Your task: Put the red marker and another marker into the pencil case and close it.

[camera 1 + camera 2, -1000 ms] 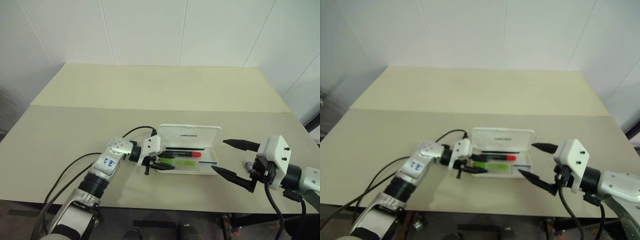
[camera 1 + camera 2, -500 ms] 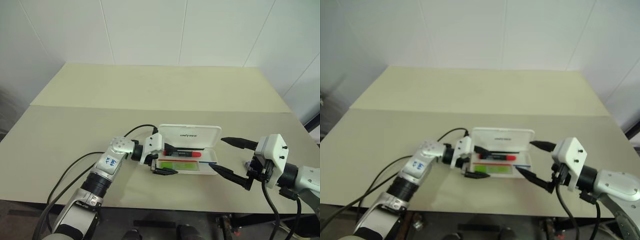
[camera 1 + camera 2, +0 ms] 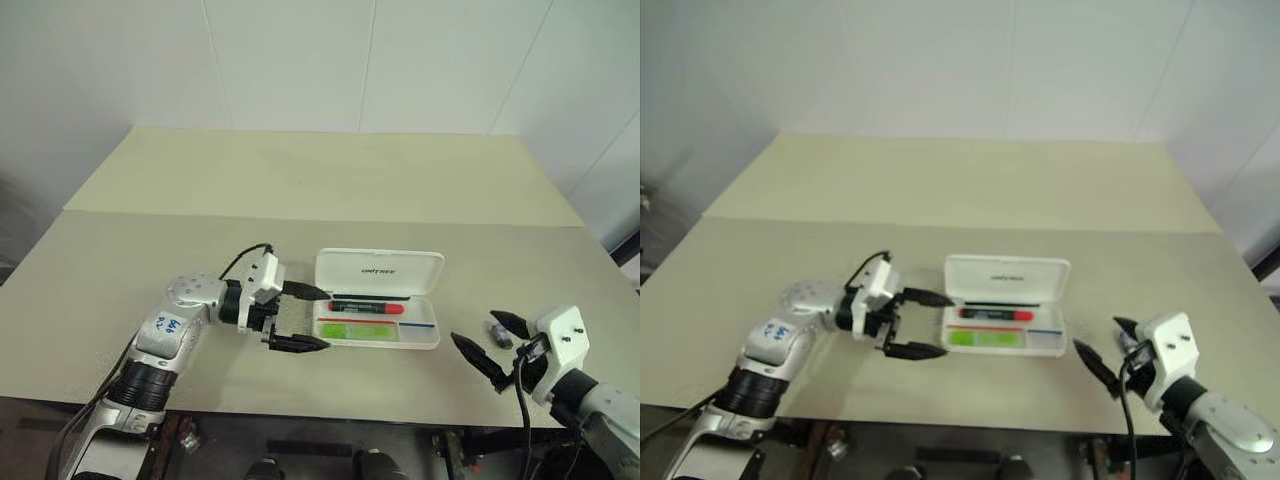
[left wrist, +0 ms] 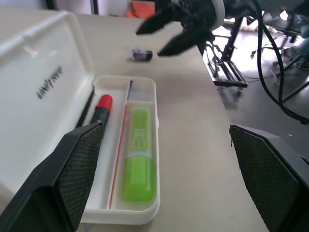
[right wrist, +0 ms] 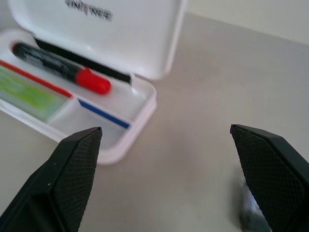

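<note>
The white pencil case (image 3: 378, 312) lies open (red marker (image 3: 366, 307) and green highlighter (image 3: 345, 329) inside), both grippers (image 3: 297, 318) (image 3: 492, 344) spread empty.

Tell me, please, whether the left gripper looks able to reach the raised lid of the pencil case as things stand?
Probably yes: the left gripper stands open just beside the pencil case, and nothing lies between it and the lid.

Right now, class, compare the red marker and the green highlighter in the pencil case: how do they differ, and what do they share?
The red marker is slim, with a black barrel and red cap; the green highlighter is chunkier and light green all over. The red marker lies nearer the raised lid, the green highlighter nearer the front wall. Both lie flat, lengthwise, in the open pencil case, and no gripper touches either.
</note>
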`<action>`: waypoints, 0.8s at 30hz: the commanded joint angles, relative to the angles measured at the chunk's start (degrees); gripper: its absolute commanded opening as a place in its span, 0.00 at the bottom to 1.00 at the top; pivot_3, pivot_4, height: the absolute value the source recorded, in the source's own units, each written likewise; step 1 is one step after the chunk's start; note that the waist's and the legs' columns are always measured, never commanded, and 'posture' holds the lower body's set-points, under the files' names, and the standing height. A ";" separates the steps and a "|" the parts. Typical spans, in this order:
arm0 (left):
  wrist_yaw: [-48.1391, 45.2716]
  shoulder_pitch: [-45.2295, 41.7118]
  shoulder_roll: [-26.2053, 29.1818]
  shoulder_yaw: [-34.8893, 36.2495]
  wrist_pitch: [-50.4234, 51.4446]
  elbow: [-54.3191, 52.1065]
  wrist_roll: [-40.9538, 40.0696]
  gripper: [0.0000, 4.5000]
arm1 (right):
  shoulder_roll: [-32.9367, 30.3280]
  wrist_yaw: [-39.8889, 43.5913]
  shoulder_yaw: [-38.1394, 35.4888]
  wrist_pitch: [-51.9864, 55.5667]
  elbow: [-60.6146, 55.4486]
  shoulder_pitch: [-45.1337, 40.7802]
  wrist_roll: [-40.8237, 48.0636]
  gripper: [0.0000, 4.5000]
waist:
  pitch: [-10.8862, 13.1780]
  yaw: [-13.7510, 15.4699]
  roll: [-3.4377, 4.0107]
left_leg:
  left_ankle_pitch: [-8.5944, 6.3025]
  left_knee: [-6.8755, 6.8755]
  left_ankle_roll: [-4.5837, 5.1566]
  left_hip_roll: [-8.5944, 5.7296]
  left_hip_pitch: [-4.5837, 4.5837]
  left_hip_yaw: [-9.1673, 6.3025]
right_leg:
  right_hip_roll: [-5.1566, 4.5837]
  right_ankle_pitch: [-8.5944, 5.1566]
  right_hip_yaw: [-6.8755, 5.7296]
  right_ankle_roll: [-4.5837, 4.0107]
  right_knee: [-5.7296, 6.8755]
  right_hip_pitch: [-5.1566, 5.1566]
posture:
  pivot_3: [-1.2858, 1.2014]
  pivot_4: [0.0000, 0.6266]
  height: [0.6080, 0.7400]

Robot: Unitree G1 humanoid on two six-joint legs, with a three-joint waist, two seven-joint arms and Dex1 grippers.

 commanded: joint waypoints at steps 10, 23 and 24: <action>0.53 -1.90 4.04 6.58 -1.83 -0.01 -2.79 0.99 | 6.59 -2.36 -0.52 -6.64 10.26 -0.01 -3.77 1.00 | -0.01 -0.19 -0.02 | 0.05 0.03 0.03 0.01 0.04 0.11 | 0.01 -0.04 0.10 -0.16 -0.04 0.06 | 0.52 0.24 1.00; 1.28 -3.42 2.83 5.56 -2.87 0.60 -2.31 0.99 | 7.53 -2.85 -1.92 -11.13 19.91 -5.38 -4.31 1.00 | -0.02 -0.31 -0.02 | 0.05 0.02 0.04 0.02 0.07 0.12 | 0.02 0.00 0.11 -0.12 -0.05 0.08 | 0.52 0.24 1.00; 1.31 -3.54 2.76 5.47 -2.93 0.72 -2.29 0.99 | 7.50 -2.83 -2.05 -11.33 20.46 -5.62 -4.29 1.00 | -0.02 -0.29 -0.02 | 0.05 0.02 0.04 0.02 0.08 0.12 | 0.02 0.00 0.11 -0.12 -0.04 0.08 | 0.52 0.24 1.00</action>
